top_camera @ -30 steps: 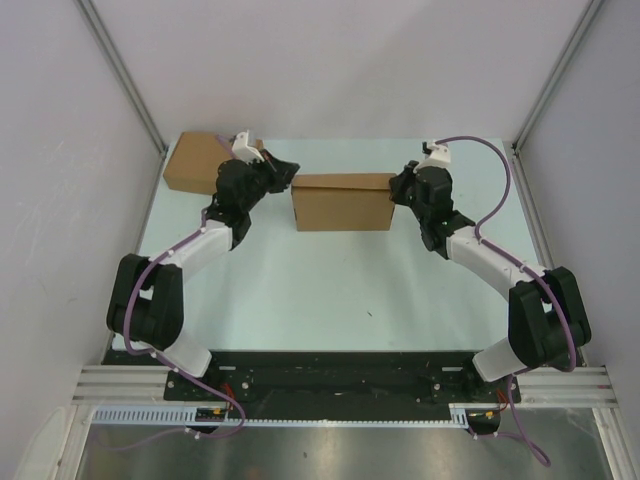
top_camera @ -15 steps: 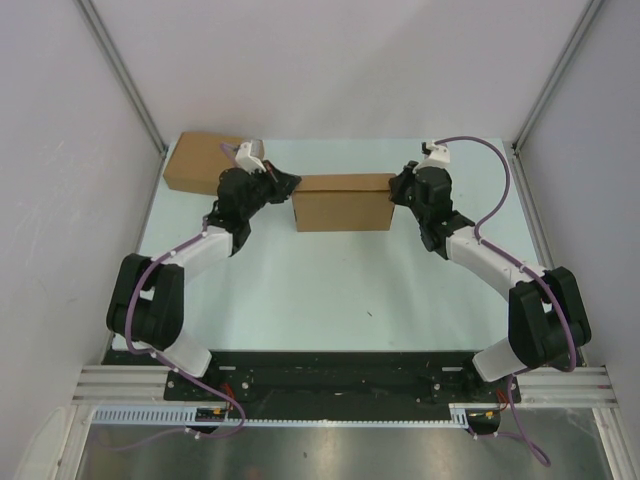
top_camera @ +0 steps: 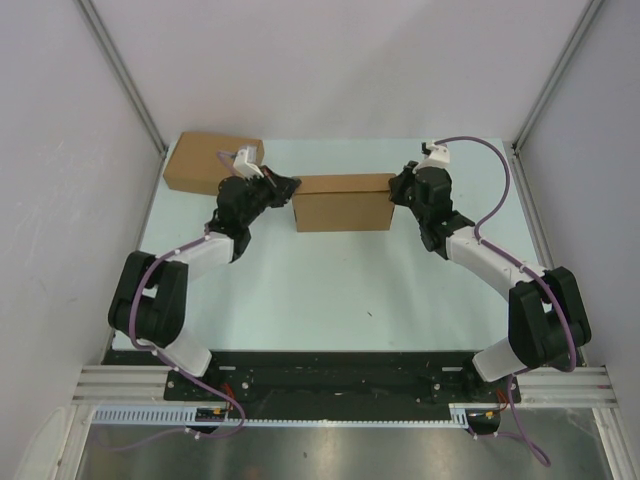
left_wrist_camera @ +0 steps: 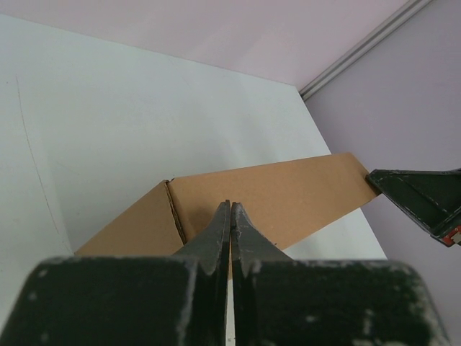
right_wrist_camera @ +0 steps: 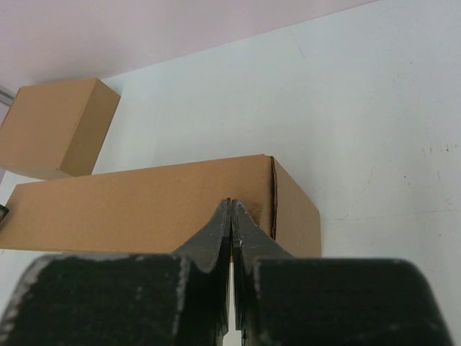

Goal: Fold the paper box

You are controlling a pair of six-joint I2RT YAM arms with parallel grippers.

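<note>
On the pale table (top_camera: 320,290), toward its far side, you have the paper box (top_camera: 342,205) sitting closed up between both arms; a second brown box (top_camera: 200,163) sits apart in the far left corner. Your left tool (top_camera: 291,186) is pressed together at the paper box's left end, your right tool (top_camera: 396,190) pressed together at its right end, neither pinching anything

Two arms, same build. Left arm (top_camera: 200,252) and right arm (top_camera: 485,258): white shells on the long links, bulky black housings at the joints. A purple cable (top_camera: 503,170) runs back from behind each pincer and down the arm. A small white block (top_camera: 436,153) sits just behind each pincer. Left pincer (left_wrist_camera: 230,210) and right pincer (right_wrist_camera: 230,207): black, dusty and scuffed, fingers tapering to thin wedge tips.
</note>
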